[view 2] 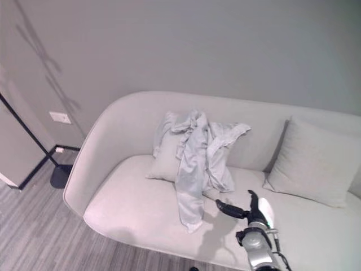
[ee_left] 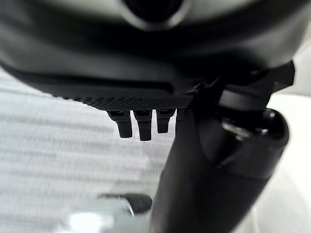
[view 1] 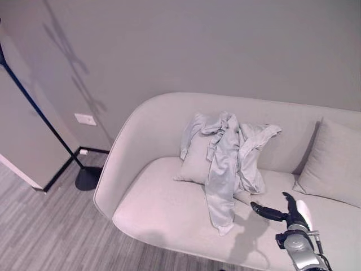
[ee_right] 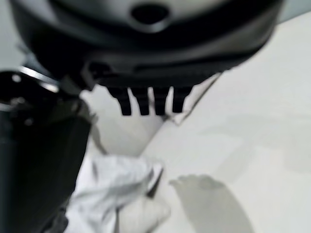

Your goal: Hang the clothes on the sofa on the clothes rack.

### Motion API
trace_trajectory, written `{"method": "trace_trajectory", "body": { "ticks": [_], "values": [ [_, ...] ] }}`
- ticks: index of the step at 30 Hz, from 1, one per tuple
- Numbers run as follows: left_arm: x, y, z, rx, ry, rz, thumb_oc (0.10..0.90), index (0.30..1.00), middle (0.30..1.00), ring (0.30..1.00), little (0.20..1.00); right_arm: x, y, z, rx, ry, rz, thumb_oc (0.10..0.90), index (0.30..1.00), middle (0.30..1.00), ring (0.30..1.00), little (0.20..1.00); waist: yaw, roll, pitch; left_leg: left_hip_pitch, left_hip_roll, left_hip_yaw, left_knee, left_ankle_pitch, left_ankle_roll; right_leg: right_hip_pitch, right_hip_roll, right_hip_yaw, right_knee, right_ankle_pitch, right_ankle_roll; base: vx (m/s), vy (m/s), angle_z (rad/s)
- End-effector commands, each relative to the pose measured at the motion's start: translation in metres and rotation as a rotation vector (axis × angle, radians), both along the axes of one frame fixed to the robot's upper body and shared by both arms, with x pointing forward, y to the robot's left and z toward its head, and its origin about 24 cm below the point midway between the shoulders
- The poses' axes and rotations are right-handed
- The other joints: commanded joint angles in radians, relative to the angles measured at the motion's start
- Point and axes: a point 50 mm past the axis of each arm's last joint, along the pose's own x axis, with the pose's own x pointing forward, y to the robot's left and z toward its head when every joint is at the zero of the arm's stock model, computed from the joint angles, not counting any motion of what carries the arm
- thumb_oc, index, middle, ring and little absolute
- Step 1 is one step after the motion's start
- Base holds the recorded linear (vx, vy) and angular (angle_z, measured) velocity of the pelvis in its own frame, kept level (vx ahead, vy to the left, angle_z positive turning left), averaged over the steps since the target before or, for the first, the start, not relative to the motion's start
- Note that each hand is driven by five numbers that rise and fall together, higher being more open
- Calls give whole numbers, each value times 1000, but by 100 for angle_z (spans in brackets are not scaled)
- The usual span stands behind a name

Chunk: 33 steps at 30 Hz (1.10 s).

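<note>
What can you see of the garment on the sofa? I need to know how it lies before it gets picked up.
The garment is pale grey-blue, thin, crumpled cloth. It is draped over a light cushion propped against the sofa backrest, with a sleeve spread toward the right and one long part trailing down onto the seat. The right hand, fingers extended, hovers near its lower end, not touching it.

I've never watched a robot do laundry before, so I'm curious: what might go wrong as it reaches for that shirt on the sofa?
1. The pale shirt is draped over a cushion, so the open right hand, hovering beside the shirt's hanging end, might catch the cushion too.
2. The shirt is crumpled with loose sleeves; a pinch on one end may let the rest trail or slip.
3. The clothes rack stands left of the sofa, so a dangling shirt could drag on the way.
</note>
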Motion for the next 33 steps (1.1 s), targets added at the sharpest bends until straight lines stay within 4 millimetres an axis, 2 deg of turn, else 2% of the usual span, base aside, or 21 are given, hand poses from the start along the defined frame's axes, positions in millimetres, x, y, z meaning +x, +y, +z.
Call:
{"method": "trace_trajectory", "body": {
  "ticks": [1,3,5,6,8,9,10,11,12,13,14,18,24,25,26,27,28,31,33],
  "values": [
    [28,17,8,68,-84,-37,800,900,900,900,900,35,-5,58,-118,-278,81,800,900,900,900,900,2,-92,1,-39,21,-5,0,-47,9,-40,-54,-1,105,-76,38,52,-229,46],
    [34,7,6,48,-95,-96,800,900,900,900,900,32,-13,64,-155,-308,47,800,900,900,900,900,-1,-77,3,-67,51,-20,0,-21,-15,-26,-34,-51,112,-109,21,32,-137,76],
    [41,-4,6,30,-107,-154,800,900,900,900,900,32,-19,73,-171,-363,3,800,900,900,900,900,-8,-64,9,-103,75,6,0,17,-27,-3,-28,-109,108,-132,13,31,-117,75],
    [43,-7,5,24,-109,-174,800,900,900,900,900,33,-21,77,-178,-385,-5,800,900,900,900,900,-14,-60,14,-115,81,41,0,32,-25,11,-29,-138,102,-139,10,27,-69,96],
    [46,-12,5,21,-114,-222,800,900,900,900,900,34,-24,87,-204,-430,-14,800,900,900,900,900,-26,-53,26,-130,96,170,8,56,-17,47,-35,-191,86,-152,7,15,-58,121],
    [48,-15,6,21,-117,-277,800,900,900,900,900,33,-32,98,-245,-469,-38,800,900,900,900,900,-37,-46,31,-154,107,298,23,82,-11,68,-40,-243,62,-151,5,-9,-39,144],
    [48,-15,5,21,-117,-278,800,900,900,900,900,33,-32,98,-246,-469,-39,800,900,900,900,900,-37,-46,31,-154,107,298,24,82,-12,70,-39,-243,59,-150,5,-16,-38,140],
    [46,-15,5,26,-107,-299,800,900,900,900,900,32,-36,102,-262,-484,-59,800,900,900,900,900,-38,-40,32,-166,113,342,33,90,-11,79,-38,-263,47,-152,4,81,-32,95],
    [37,-13,4,25,-77,-316,800,900,900,900,900,32,-43,108,-292,-493,-77,800,900,900,900,900,-30,-27,28,-166,112,345,32,91,-18,100,-28,-272,22,-151,2,81,-33,61],
    [37,-13,4,24,-77,-316,800,900,900,900,900,32,-43,108,-292,-493,-77,800,900,900,900,900,-31,-26,29,-164,112,344,31,91,-19,102,-27,-273,20,-150,2,156,-1,54],
    [27,-8,2,30,-36,-318,800,900,900,900,900,34,-50,114,-313,-504,-102,800,900,900,900,900,-19,-19,23,-164,108,337,19,95,-20,111,-29,-284,13,-148,3,78,16,53],
    [22,-1,3,54,-13,-323,800,900,900,900,900,47,-55,130,-350,-548,-132,800,900,900,900,900,1,-13,37,-179,95,319,10,90,-17,89,-42,-282,13,-140,9,38,33,33],
    [50,2,10,108,-96,-406,800,900,900,900,900,75,-70,181,-444,-674,-275,800,900,900,900,900,23,12,88,-256,63,305,6,98,-9,-20,-74,-266,30,-111,17,-82,67,9],
    [60,-1,12,124,-131,-440,800,900,900,900,900,78,-74,198,-511,-707,-314,800,900,900,900,900,27,20,103,-274,53,301,3,101,-6,-46,-84,-260,37,-105,19,-57,61,7],
    [60,-1,12,123,-132,-439,800,900,900,900,900,79,-74,199,-512,-708,-313,800,900,900,900,900,26,21,102,-276,53,301,4,101,-6,-48,-84,-260,38,-106,19,-46,79,2],
    [67,-5,13,135,-159,-484,800,900,900,900,900,79,-77,211,-554,-740,-348,800,900,900,900,900,28,31,113,-288,44,295,0,104,-4,-66,-92,-256,40,-100,22,-9,42,2],
    [67,-6,13,134,-160,-484,800,900,900,900,900,80,-77,212,-555,-741,-348,800,900,900,900,900,28,32,113,-290,44,295,0,104,-4,-68,-92,-256,42,-100,22,-31,67,1],
    [84,-25,17,142,-234,-654,800,900,900,900,900,86,-81,235,-623,-781,-375,800,900,900,900,900,35,56,137,-332,22,271,0,107,-5,-109,-104,-246,35,-83,32,-43,49,0],
    [91,-30,19,149,-269,-681,800,900,900,900,900,90,-80,242,-655,-783,-372,800,900,900,900,900,40,64,148,-351,18,264,0,110,-8,-127,-105,-240,32,-77,35,0,0,0]
  ]
}}
